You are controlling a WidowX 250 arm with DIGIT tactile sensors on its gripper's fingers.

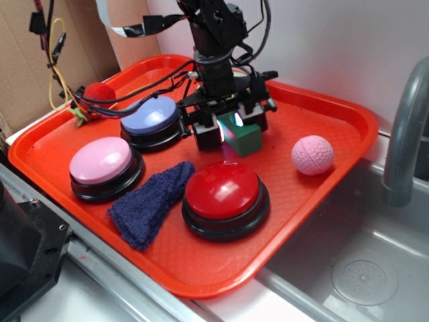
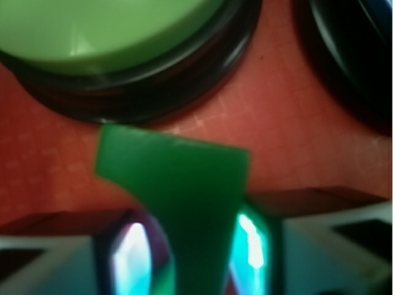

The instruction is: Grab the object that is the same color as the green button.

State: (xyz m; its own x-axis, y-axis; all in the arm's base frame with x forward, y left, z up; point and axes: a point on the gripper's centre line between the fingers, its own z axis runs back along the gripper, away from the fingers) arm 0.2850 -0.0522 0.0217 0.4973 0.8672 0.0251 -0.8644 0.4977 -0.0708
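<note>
The dark green block [image 1: 245, 140] sits near the back middle of the red tray [image 1: 322, 114]. My gripper [image 1: 234, 133] reaches down over it with a finger on each side. In the wrist view the block [image 2: 178, 178] fills the gap between my glowing fingers, and my gripper [image 2: 193, 252] is shut on it. The pale green domed button [image 2: 104, 31] on its black base lies just beyond the block. In the exterior view the arm mostly hides that button. I cannot tell whether the block is off the tray.
Blue button [image 1: 151, 117], pink button [image 1: 102, 161] and red button [image 1: 223, 191] stand on the tray's left and front. A blue cloth [image 1: 151, 201] lies between the pink and red buttons. A pink ball [image 1: 312, 155] lies right. A red plush [image 1: 97, 94] lies back left. Sink [image 1: 362, 268] and faucet [image 1: 402, 134] stand right.
</note>
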